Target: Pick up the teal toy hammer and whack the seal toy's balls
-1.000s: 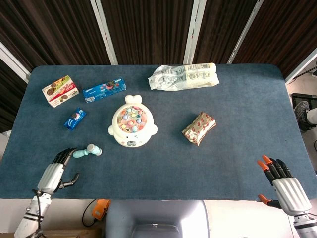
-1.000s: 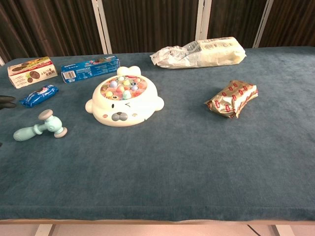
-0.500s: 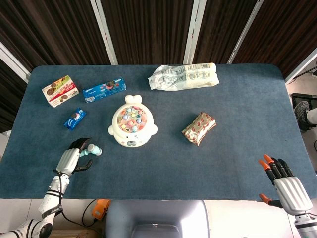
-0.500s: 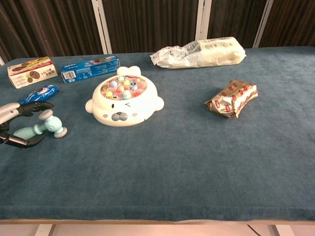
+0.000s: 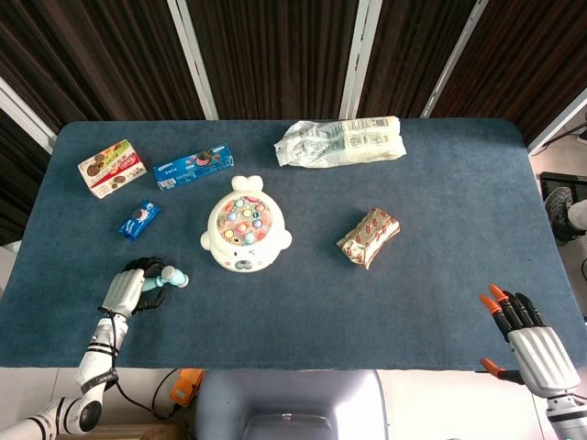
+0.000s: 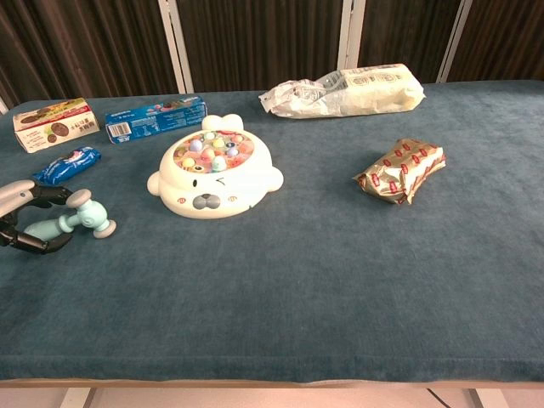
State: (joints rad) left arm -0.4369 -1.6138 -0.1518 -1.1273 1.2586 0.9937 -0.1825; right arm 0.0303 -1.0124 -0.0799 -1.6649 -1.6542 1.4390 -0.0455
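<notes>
The teal toy hammer [image 5: 171, 277] [image 6: 71, 220] lies on the blue table near its front left, handle pointing left. My left hand [image 5: 128, 288] [image 6: 25, 219] sits at that handle, with its dark fingers curved above and below it and a gap still showing around the handle. The white seal toy [image 5: 245, 236] [image 6: 214, 176], with several coloured balls on top, stands to the right of the hammer. My right hand [image 5: 527, 335] hovers at the table's front right edge with its fingers spread and nothing in it; the chest view does not show it.
A brown snack pack [image 5: 368, 236] [image 6: 401, 169] lies right of the seal. A white bag [image 5: 341, 140] [image 6: 344, 89] is at the back. A biscuit box [image 5: 111, 168] [image 6: 54, 124], a long blue box [image 5: 193, 167] [image 6: 156, 118] and a small blue packet [image 5: 139, 218] [image 6: 66, 165] lie at the back left.
My left hand came forward from the table's front edge to the hammer handle, and its fingers curled in around it. The hammer and the right hand have stayed put.
</notes>
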